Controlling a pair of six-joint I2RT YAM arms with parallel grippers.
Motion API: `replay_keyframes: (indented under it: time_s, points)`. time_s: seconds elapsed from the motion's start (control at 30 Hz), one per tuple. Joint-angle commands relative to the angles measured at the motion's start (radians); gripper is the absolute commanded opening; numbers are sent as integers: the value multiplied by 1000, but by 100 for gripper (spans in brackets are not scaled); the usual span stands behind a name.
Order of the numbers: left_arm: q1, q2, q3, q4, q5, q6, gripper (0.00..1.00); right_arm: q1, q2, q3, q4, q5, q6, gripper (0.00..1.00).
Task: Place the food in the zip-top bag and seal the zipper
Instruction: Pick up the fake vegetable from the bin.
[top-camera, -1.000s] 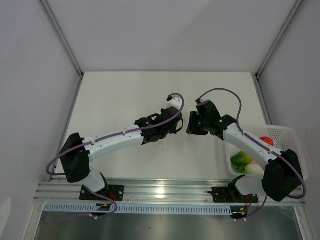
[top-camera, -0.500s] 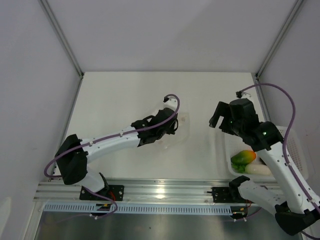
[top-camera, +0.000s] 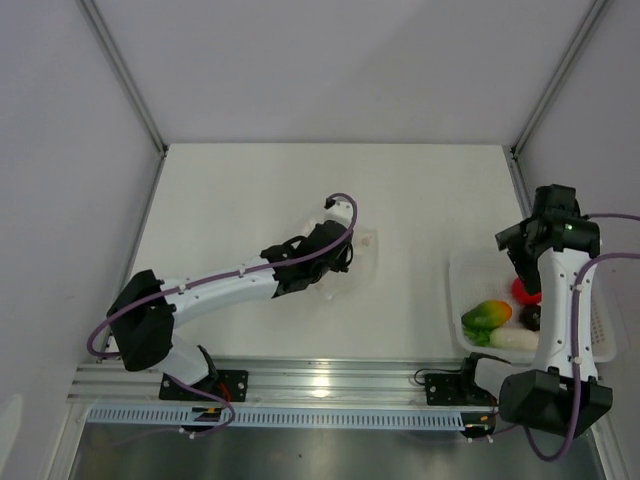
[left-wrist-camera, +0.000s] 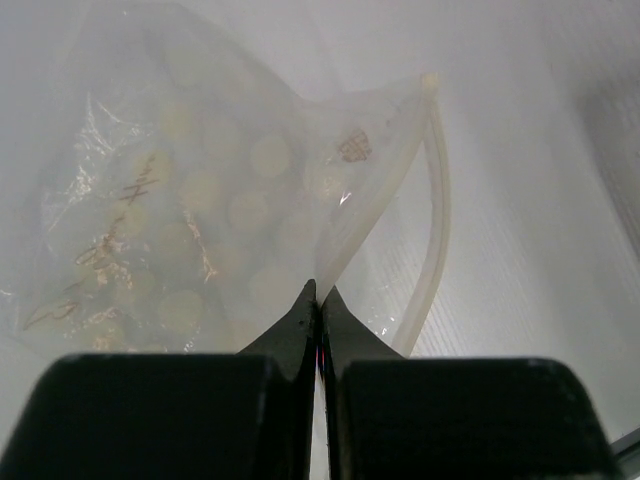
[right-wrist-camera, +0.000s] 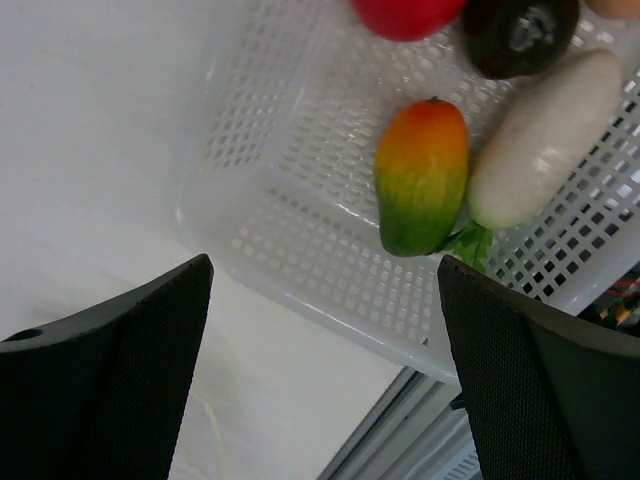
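The clear zip-top bag (left-wrist-camera: 200, 200) lies crinkled on the white table, its mouth open. Its zipper (left-wrist-camera: 438, 190) curves along the right edge, near a small reddish mark (left-wrist-camera: 353, 148). My left gripper (left-wrist-camera: 318, 296) is shut on one lip of the bag's mouth; from above it (top-camera: 347, 258) sits mid-table at the bag (top-camera: 365, 245). My right gripper (right-wrist-camera: 322, 260) hangs open and empty above the basket's far-left corner. The food lies in the basket: an orange-green fruit (right-wrist-camera: 422, 175), the white radish (right-wrist-camera: 545, 140), a red round one (right-wrist-camera: 405, 15) and a dark-purple one (right-wrist-camera: 520, 30).
The white slotted basket (right-wrist-camera: 300, 300) stands at the table's right edge (top-camera: 462, 275), close to the front rail (top-camera: 330, 380). The enclosure's walls and corner posts ring the table.
My right arm has swung from beside the bag out to the right, above the basket, and its jaws have opened wide. The left gripper stays shut on the bag, shifted slightly.
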Motion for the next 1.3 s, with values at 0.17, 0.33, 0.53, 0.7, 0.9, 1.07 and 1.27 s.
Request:
replay_keyframes:
  time_s: [0.17,0.33,0.53,0.7,0.9,1.07,1.27]
  points:
    - [13,-41,-8,55,19,-6,1,-152,12,-81,-179,35,131,98]
    - [22,-40,-11,60,33,-12,1,-202,-3,-208,-154,48,160,97]
    - [40,-44,-22,63,54,-18,1,-227,-38,-290,-185,100,237,97]
    - [54,-25,-9,57,68,-26,1,-228,-55,-320,-214,161,258,98]
    - [56,-29,-20,61,88,-37,1,-270,-84,-388,-116,175,218,99]
    - [60,-61,-54,78,80,-37,1,-296,-48,-446,-53,172,209,99]
    - [62,-63,-59,86,94,-37,0,-303,-6,-495,42,147,189,98]
